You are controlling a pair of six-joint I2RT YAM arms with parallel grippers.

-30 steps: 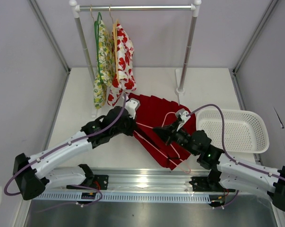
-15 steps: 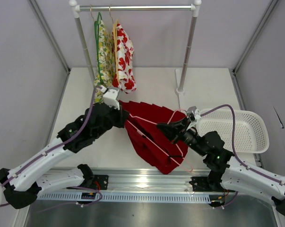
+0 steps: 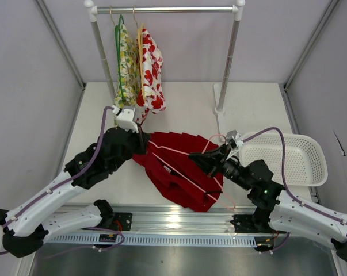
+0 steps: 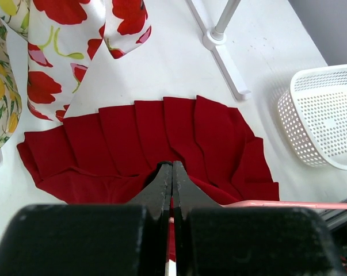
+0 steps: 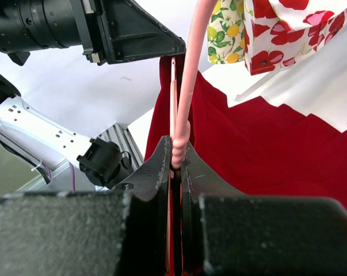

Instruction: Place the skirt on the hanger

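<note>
We get the grips from wrist and top views: right gripper [image 5: 178, 154] clamped on the hanger [image 5: 191, 69], left gripper [image 4: 172, 169] pinching the skirt [image 4: 179, 126] edge. Pleats fan beyond it.

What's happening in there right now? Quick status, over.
Left gripper shut on skirt edge. Right gripper shut on pink hanger, wire across skirt. Skirt held up over table, not yet hung. Patterned garments hang close beside left gripper.

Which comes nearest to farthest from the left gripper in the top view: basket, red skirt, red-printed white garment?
1. The skirt, pinched in the left gripper.
2. The white garment with red prints, hanging just behind.
3. The basket, far off on the right.
</note>
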